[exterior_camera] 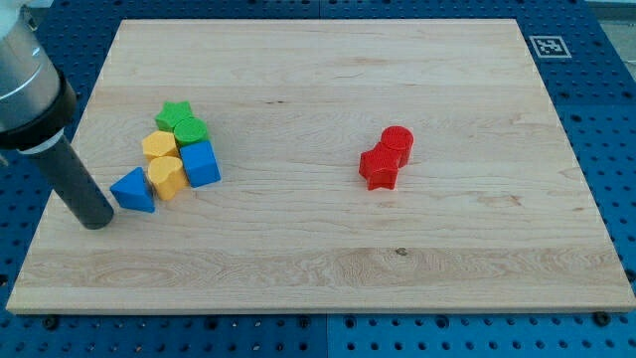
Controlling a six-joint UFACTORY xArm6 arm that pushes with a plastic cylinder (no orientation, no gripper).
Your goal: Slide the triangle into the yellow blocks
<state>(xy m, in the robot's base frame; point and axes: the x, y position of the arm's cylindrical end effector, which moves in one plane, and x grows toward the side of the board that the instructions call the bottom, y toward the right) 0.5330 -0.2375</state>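
Observation:
A blue triangle (pixel 134 190) lies at the left of the wooden board, touching the lower yellow block (pixel 166 177) on its right. A second yellow block (pixel 159 146) sits just above that one. My tip (pixel 96 220) rests on the board just left of and slightly below the triangle, close to it or touching it. A blue cube (pixel 200 163) sits right of the yellow blocks. A green star (pixel 175 115) and a green round block (pixel 191 130) sit above them.
A red star (pixel 379 167) and a red cylinder (pixel 397 143) stand together right of the middle. The wooden board (pixel 328 268) lies on a blue pegboard table. A black and white marker (pixel 549 46) is at the view's top right.

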